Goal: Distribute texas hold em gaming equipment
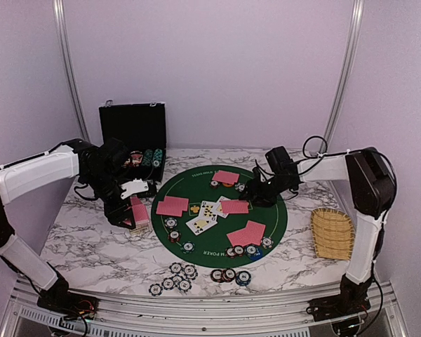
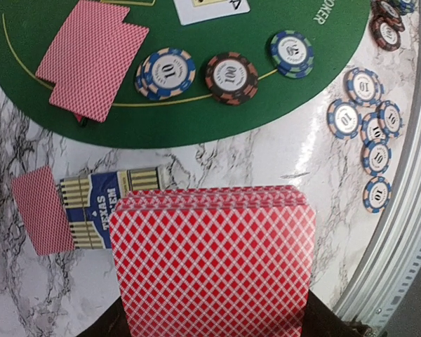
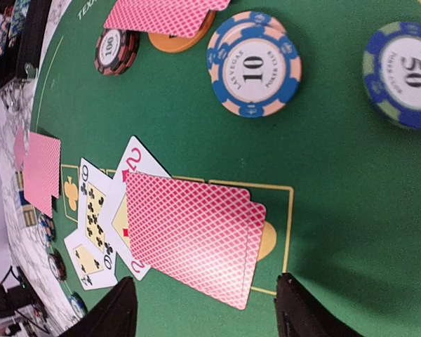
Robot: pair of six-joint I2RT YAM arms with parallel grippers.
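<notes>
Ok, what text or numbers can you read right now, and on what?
"10", "LAS VEGAS": blue-and-peach chip
"50": green-and-blue chip
"100": dark chip
"2", in red: face-up card
"POKER": green mat, near edge
Card box: print too blurred to read
Deck of cards: pattern only, no text

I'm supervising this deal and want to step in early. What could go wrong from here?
The right jaws stand open over the face-down pair; lifting away low might drag it across the face-up cards. The deck in the left jaws is splayed at its top edge, so several could slip off together.
</notes>
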